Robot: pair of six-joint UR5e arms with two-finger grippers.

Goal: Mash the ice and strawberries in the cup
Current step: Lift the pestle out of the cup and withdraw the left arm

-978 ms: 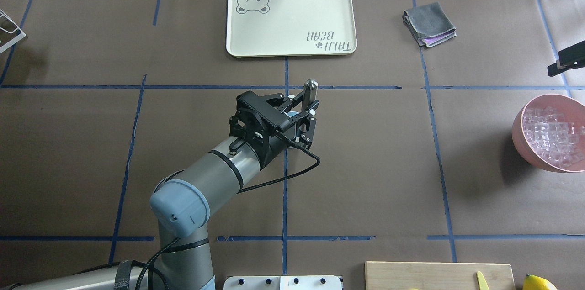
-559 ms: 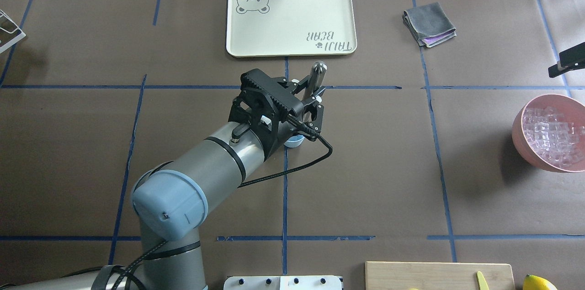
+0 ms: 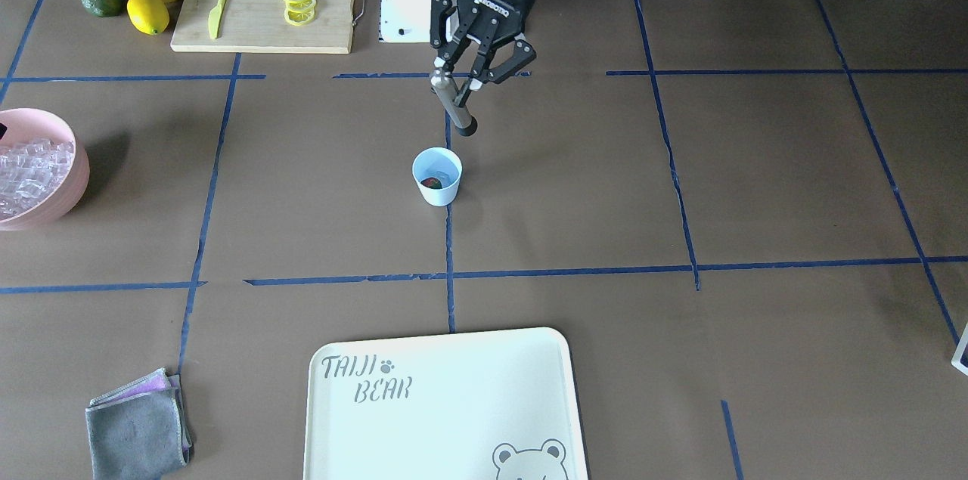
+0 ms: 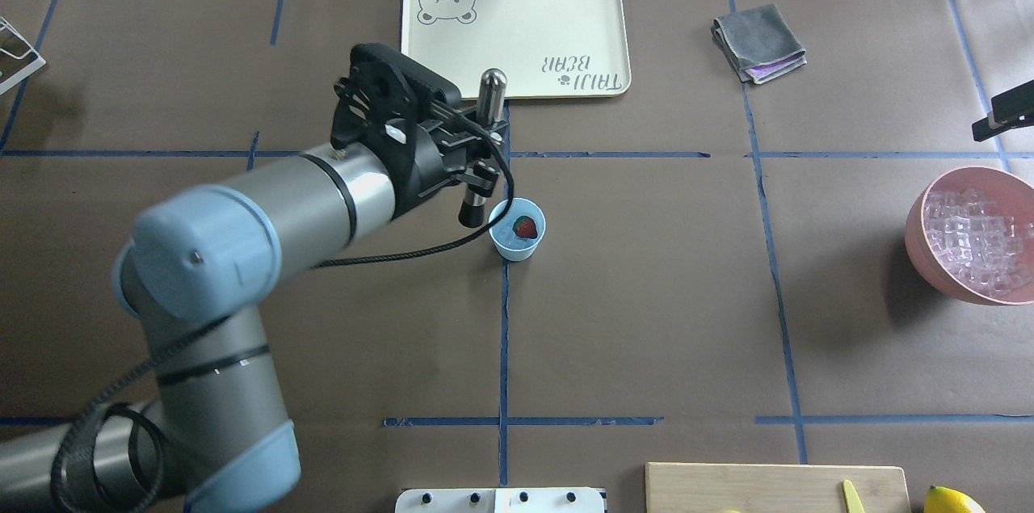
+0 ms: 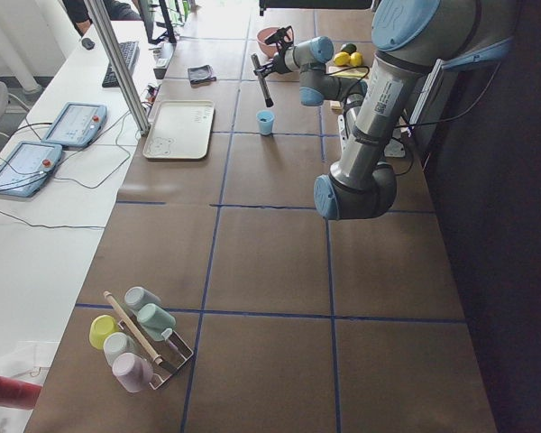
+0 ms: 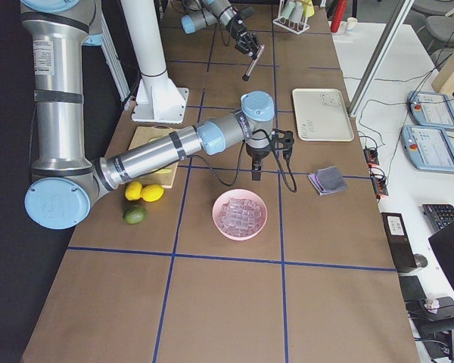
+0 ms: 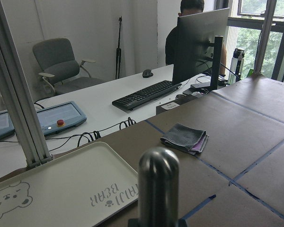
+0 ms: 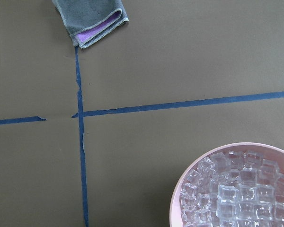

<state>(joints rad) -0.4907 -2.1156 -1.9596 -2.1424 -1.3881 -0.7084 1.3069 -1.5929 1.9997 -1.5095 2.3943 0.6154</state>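
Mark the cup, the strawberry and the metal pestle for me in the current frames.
cup (image 3: 438,193): exterior front-facing view, outer wall.
strawberry (image 4: 526,228): overhead exterior view, red body.
metal pestle (image 3: 456,111): exterior front-facing view, lower shaft.

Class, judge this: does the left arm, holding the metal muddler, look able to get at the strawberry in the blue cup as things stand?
Probably yes. The left gripper holds the muddler above and just beside the cup, whose mouth is open with the strawberry exposed; nothing stands between them.
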